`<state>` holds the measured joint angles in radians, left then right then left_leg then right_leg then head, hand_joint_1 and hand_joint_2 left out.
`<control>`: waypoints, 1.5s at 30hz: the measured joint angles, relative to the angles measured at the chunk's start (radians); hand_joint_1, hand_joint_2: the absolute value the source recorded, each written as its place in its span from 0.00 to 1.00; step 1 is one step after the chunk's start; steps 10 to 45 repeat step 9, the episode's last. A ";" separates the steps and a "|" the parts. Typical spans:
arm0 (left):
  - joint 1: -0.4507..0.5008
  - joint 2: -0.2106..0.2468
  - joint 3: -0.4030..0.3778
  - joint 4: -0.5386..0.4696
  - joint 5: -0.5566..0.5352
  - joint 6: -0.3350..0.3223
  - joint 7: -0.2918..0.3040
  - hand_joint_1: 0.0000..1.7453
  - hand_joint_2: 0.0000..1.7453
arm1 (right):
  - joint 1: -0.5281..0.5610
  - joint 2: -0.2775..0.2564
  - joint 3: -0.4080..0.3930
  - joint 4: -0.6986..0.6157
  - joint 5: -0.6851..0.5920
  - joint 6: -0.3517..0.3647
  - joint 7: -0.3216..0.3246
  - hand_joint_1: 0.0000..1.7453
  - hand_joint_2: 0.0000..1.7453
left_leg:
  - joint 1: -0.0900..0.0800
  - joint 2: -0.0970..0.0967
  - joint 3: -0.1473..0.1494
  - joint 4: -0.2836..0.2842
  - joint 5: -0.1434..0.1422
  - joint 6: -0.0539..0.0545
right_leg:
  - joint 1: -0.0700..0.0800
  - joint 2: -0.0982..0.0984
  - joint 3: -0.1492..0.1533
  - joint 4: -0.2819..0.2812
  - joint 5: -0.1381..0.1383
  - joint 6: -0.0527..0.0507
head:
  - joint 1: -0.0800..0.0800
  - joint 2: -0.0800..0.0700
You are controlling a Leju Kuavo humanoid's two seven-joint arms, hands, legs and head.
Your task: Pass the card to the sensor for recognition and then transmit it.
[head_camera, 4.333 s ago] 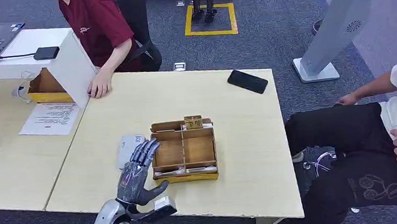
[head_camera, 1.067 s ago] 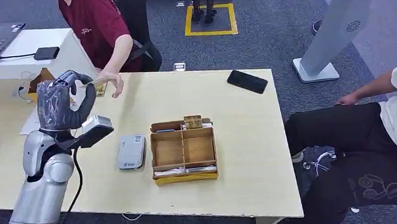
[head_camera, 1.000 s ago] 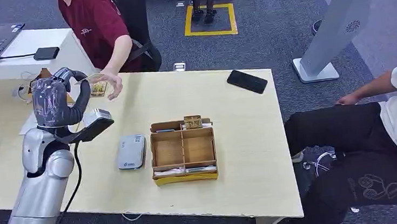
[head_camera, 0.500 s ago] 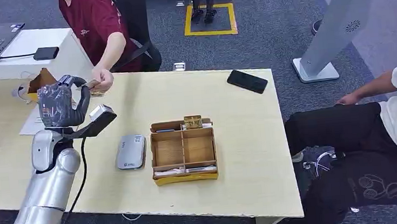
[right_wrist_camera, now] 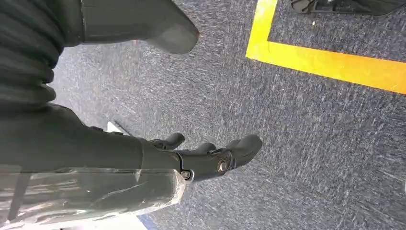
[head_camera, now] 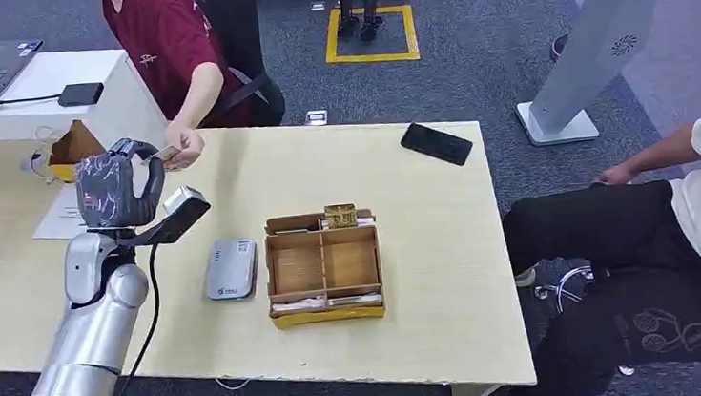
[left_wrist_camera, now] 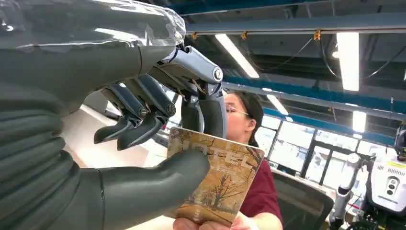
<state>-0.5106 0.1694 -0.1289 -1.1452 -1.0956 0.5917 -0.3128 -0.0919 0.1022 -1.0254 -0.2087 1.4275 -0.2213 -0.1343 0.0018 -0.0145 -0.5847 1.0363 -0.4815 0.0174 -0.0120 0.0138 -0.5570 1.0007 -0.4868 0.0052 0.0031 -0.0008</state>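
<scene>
The card is up off the counter at its far left corner, pinched between the thumb and a dark finger of the left robot hand, while a person's hand grips its other end, so for the moment both have hold of it. It is a thin, flat, stiff card printed with bare trees on a tan ground, and the letters "HOTEL" can be made out across its face in the left wrist view. I judge it light and fairly slick, likely to twist or slide in a pinch taken too near a corner; the safer hold is across a short edge with the thumb flat on the face, leaving most of the face free for reading. It should flex a little but not crease under a modest squeeze. The sensor, a grey slab with a small label too small to read, lies flat on the counter near the robot arm and just beside a wooden tray with compartments; a small block stands at the tray's far rim. A black phone lies well apart toward the far right edge, a printed sheet lies beyond the arm, its text illegible. The right robot hand hangs over the carpet with its fingers loosely curled and nothing in them.
</scene>
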 joint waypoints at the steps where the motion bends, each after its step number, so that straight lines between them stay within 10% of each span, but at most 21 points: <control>1: 0.000 -0.002 0.000 0.001 0.010 -0.005 -0.005 1.00 1.00 | 0.000 0.000 0.000 0.000 0.000 0.000 0.000 0.00 1.00 | 0.000 0.000 0.000 0.000 0.000 0.000 | 0.000 0.000 0.000 0.000 0.000 0.000 | 0.000 0.000; 2: 0.000 -0.004 0.000 0.001 0.018 -0.009 -0.009 1.00 1.00 | 0.000 0.000 0.000 0.000 0.000 0.000 0.000 0.00 1.00 | 0.000 0.000 0.000 0.000 0.000 0.000 | 0.000 0.000 0.000 0.000 0.000 0.000 | 0.000 0.000; 3: 0.000 -0.005 0.000 0.001 0.023 -0.014 -0.013 0.03 1.00 | 0.000 0.001 0.000 0.000 0.000 0.000 0.000 0.00 1.00 | 0.000 0.000 0.000 0.000 0.000 0.000 | 0.000 0.000 0.000 0.000 0.000 0.000 | 0.000 0.000; 4: 0.000 -0.006 0.000 0.001 0.026 -0.017 -0.016 0.00 1.00 | 0.000 0.002 0.000 0.000 0.000 0.000 0.000 0.00 1.00 | 0.000 0.000 0.000 0.000 0.000 0.000 | 0.000 0.000 0.000 0.000 0.000 0.000 | 0.000 0.000; 45: 0.000 -0.021 0.000 0.001 0.143 -0.083 -0.053 0.00 1.00 | 0.000 0.002 0.000 0.000 0.005 0.000 0.000 0.00 1.00 | 0.000 0.000 0.000 0.000 0.000 0.000 | 0.000 0.000 0.000 0.000 0.000 0.000 | 0.000 0.000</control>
